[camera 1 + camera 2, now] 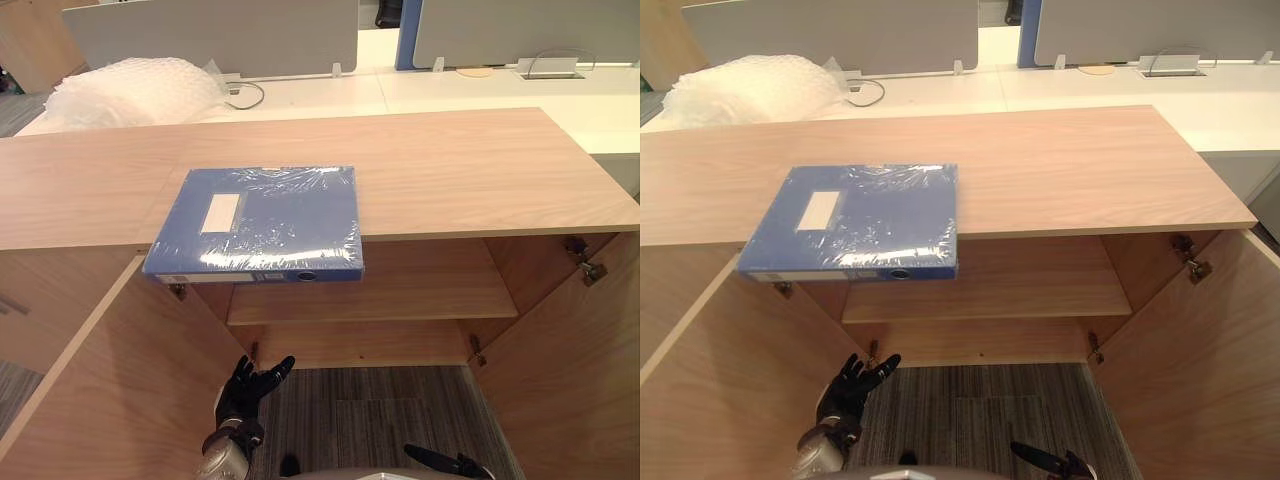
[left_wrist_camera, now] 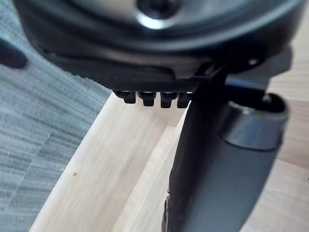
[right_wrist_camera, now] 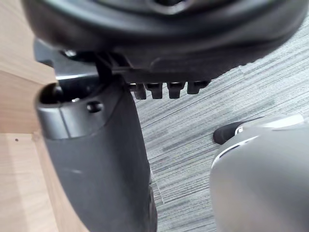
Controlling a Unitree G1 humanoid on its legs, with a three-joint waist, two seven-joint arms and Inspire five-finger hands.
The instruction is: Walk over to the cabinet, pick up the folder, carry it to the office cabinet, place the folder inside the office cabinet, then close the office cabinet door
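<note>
A blue folder (image 1: 262, 222) in clear plastic wrap lies flat on the wooden cabinet top (image 1: 450, 170), its spine edge jutting out a little over the front. The cabinet below stands open, with a shelf (image 1: 400, 290) inside that holds nothing. My left hand (image 1: 245, 388) hangs low in front of the opening, well under the folder, fingers spread and holding nothing. Its wrist view shows the thumb (image 2: 217, 159) against the wood. My right hand (image 1: 440, 461) sits low at the bottom right over the carpet, fingers straight, its thumb (image 3: 96, 159) large in its wrist view.
Both cabinet doors swing out toward me, the left door (image 1: 110, 390) and the right door (image 1: 580, 360), flanking grey carpet (image 1: 380, 410). Behind the cabinet are white desks with grey dividers (image 1: 210, 35) and a heap of bubble wrap (image 1: 130, 90).
</note>
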